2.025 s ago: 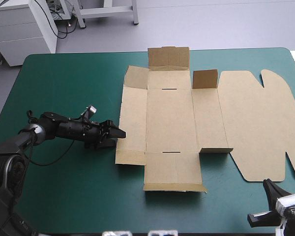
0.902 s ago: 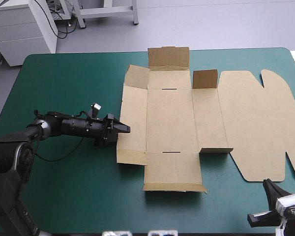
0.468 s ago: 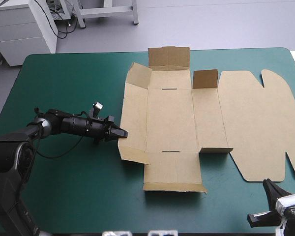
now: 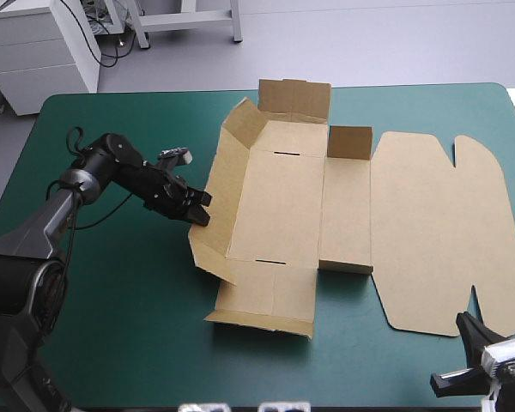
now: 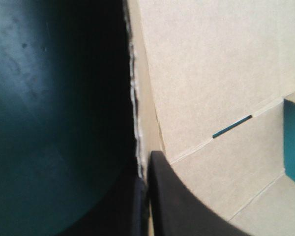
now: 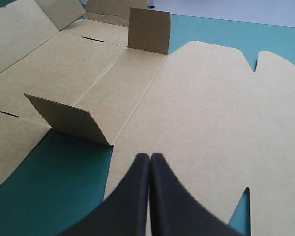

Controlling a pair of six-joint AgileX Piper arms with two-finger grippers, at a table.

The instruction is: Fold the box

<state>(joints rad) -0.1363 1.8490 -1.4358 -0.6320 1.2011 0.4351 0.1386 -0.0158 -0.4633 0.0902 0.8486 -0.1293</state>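
The brown box point(image 4: 279, 202) lies mid-table point(image 4: 112, 326). Its left wall tilts up because the left gripper point(image 4: 201, 214) has its jaws pinching that wall's edge (raising it, I judge). The right gripper point(image 6: 150, 157), jaws pressed together, sits idle at the near edge.

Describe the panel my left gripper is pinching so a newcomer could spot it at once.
On the teal-green table lies the brown box, a cut sheet spread across the middle and right. Along its left edge runs one long side wall, the left gripper shut on its outer rim. Unlike the flat base beside it, this strip tilts up off the table.
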